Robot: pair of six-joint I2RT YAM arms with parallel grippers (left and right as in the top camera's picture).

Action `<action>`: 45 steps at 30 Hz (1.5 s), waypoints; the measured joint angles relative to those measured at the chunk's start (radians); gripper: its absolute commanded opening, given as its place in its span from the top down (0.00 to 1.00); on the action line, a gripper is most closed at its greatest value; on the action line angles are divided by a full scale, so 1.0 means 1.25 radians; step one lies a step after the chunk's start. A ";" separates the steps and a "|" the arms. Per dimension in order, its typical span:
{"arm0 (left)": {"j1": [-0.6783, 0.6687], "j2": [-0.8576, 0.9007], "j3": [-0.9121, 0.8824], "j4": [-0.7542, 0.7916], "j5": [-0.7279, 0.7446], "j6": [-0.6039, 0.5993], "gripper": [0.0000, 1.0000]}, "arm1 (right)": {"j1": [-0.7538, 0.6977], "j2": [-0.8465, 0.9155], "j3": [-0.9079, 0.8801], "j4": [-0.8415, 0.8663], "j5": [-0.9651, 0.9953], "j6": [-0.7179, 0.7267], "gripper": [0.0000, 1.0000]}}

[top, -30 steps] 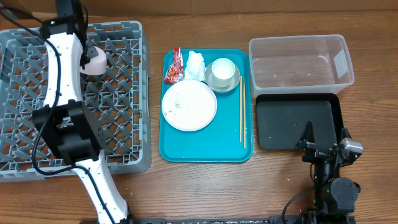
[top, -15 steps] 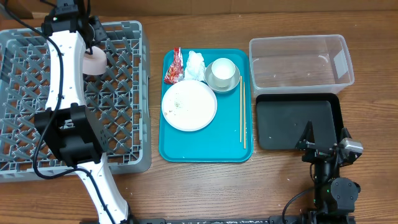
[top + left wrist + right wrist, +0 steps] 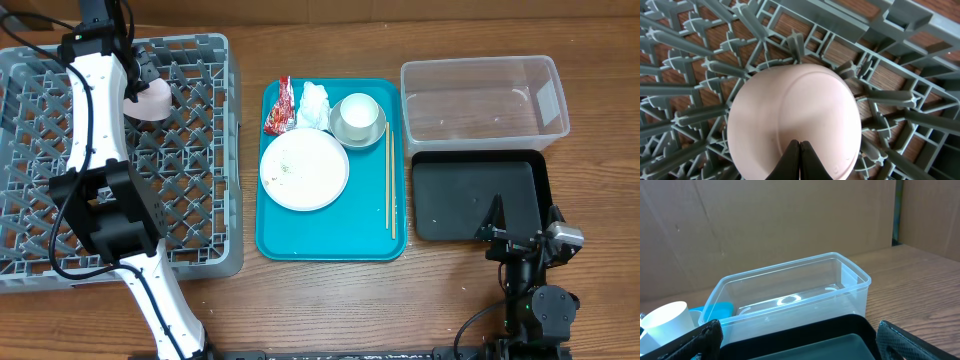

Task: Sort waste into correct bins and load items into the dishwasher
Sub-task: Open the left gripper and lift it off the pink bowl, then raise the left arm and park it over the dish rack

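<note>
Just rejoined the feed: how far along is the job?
Done: the pinkish bowl is in the rack. In hand: nothing; the left gripper is shut, empty, at the pinkish round bowl among the pegs of the grey plastic dish rack. Left: large white plate with rice grains, white cup, red crinkled wrapper and crumpled white tissue sit on the teal tray; clear plastic tub and black tray hold nothing.

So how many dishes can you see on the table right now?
4. A pinkish bowl at the grey rack; on the teal tray, a large plate and a cup stacked on another dish. That stack may hide more.
</note>
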 measured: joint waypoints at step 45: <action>-0.118 -0.271 0.035 -0.351 0.525 0.033 0.16 | 0.000 0.000 0.000 -0.001 0.000 0.000 0.00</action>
